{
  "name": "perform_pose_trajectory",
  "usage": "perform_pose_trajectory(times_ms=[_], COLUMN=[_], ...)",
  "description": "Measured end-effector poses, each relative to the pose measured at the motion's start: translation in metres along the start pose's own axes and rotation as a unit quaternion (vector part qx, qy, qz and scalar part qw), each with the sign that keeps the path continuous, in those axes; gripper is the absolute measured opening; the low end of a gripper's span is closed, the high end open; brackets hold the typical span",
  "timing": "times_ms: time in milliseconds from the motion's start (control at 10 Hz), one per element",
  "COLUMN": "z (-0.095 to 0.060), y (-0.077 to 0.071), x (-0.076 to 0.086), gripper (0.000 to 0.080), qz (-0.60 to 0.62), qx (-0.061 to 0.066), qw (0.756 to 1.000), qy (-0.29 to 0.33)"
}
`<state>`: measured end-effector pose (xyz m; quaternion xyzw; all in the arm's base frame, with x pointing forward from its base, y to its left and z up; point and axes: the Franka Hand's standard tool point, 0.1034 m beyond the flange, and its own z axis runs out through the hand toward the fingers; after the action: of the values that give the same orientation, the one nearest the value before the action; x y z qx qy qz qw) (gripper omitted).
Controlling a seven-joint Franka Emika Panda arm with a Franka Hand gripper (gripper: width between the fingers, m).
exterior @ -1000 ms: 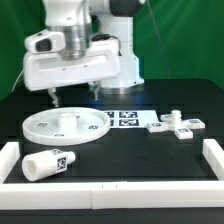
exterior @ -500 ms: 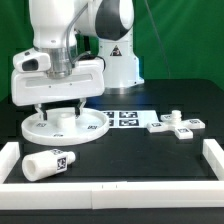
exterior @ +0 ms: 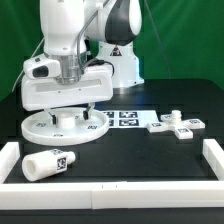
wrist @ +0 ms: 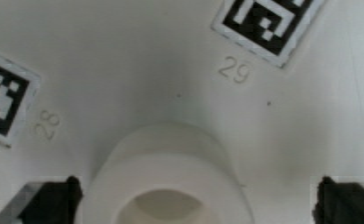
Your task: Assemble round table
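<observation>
Where the arm reaches down over the black table [exterior: 150, 160], its one gripper [exterior: 66, 111] hangs straight above the single round disc [exterior: 35, 128], which lies flat toward the exterior view's left; the two fingers [wrist: 353, 203] stand wide apart, one on each side of the raised hub [wrist: 161, 175], clear of it and clamped on nothing. Two square tags [wrist: 268, 25] show on the disc in the wrist view; the arm's white hand hides part of the disc from the exterior view. One short leg [exterior: 45, 163] lies on its side in front of the disc, apart from it; one cross-shaped part [exterior: 178, 124] sits well off to the exterior view's right; the marker board [exterior: 125, 118] lies between disc and cross. Three white rails [exterior: 110, 190] border the table.
</observation>
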<state>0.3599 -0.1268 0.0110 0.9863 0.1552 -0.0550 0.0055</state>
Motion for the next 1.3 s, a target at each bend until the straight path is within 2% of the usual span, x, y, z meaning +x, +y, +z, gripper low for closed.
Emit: perform_pose_trajectory(times_ms=[200,600,700,800,1000,1100,1200,1300], z=[0.0,-0.001,-0.006,-0.017,-0.049,-0.061,-0.072,-0.078], y=[0.0,0.001,-0.004,-0.014,-0.039,-0.044,-0.049,-0.057], x=[-0.001,0.001,0.011,0.028,0.075,0.092,0.108,0.12], gripper=[0.0402,0.0404,0.0404,0.0404,0.0404,0.0406,0.0406,0.0406], qz=[0.001,-0.008,-0.007,0.003,0.003,0.011,0.035,0.043], qx=[0.0,-0.002,0.005,0.012,0.017,0.025,0.027,0.023], qw=[1.0,1.0,1.0,1.0,1.0,1.0,0.999,0.999], qy=[0.0,0.002,0.001,0.0,-0.001,-0.007,-0.013,-0.01])
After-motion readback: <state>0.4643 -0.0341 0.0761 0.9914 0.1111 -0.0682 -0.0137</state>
